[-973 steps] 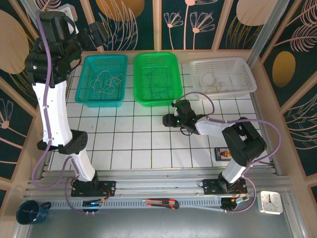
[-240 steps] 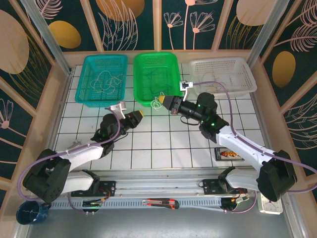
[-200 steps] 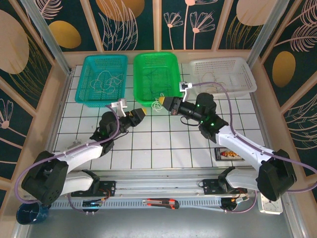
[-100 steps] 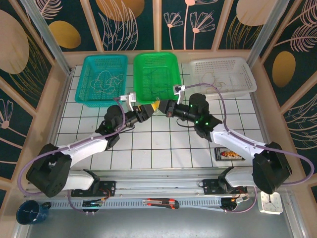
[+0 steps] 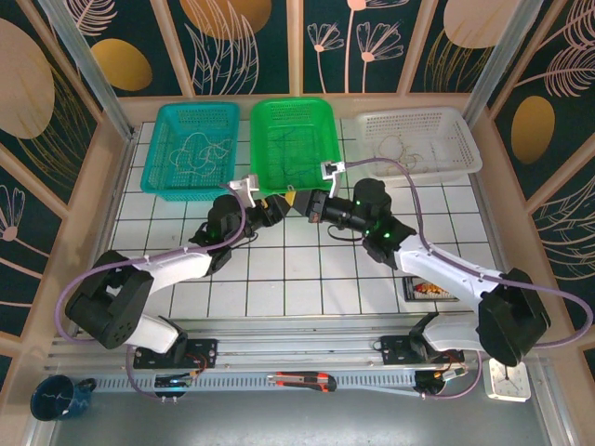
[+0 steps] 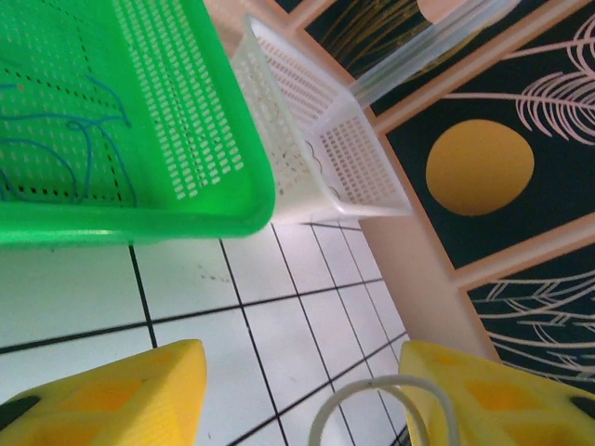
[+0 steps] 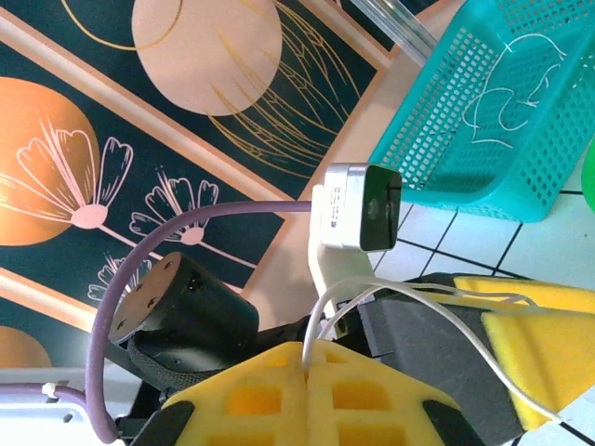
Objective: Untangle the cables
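Our right gripper [image 5: 299, 202] clenches the white cable [image 6: 372, 382] at 6 o'clock of the green basket [image 6: 139, 221], and its loop runs toward 9 o'clock, between the parted fingers [image 6: 121, 390] of our left gripper [image 5: 277, 207].

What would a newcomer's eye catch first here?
The left claw and the right claw face each other tip to tip before the green basket; the right one pinches a thin white cable, whose loop sits inside the open left one. Behind, a teal basket, the green one and a white basket stand in a row.
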Controlling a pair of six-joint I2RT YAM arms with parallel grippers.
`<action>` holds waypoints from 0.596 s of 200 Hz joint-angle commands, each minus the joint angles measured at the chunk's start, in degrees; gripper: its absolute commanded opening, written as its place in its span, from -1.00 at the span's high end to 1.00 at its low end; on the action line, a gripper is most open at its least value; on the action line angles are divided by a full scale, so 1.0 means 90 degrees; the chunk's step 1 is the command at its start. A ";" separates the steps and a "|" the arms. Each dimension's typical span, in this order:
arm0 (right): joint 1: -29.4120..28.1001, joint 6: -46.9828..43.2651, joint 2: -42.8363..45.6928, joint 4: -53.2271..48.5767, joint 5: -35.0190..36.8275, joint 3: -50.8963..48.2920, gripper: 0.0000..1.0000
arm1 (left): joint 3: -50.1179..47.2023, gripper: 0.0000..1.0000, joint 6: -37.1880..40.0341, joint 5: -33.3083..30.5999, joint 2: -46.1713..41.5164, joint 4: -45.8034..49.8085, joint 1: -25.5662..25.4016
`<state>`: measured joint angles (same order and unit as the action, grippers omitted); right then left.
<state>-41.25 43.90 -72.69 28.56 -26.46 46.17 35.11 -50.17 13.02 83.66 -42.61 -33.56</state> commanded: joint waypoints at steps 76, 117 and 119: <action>0.0455 -0.0330 0.1093 -0.0310 0.0596 0.0155 1.00 | -0.0727 -0.18 0.0225 -0.0909 -0.0142 0.0207 -0.0017; 0.0657 -0.0325 0.1204 -0.0388 0.0596 0.0017 1.00 | -0.0767 -0.16 0.0310 -0.0944 -0.0276 0.0271 -0.0013; 0.0665 -0.0321 0.1202 -0.0394 0.0596 0.0004 1.00 | -0.0767 -0.16 0.0318 -0.0932 -0.0302 0.0276 -0.0012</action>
<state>-36.01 42.11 -63.00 25.87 -22.04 46.54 28.40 -49.08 5.45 83.24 -39.86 -33.56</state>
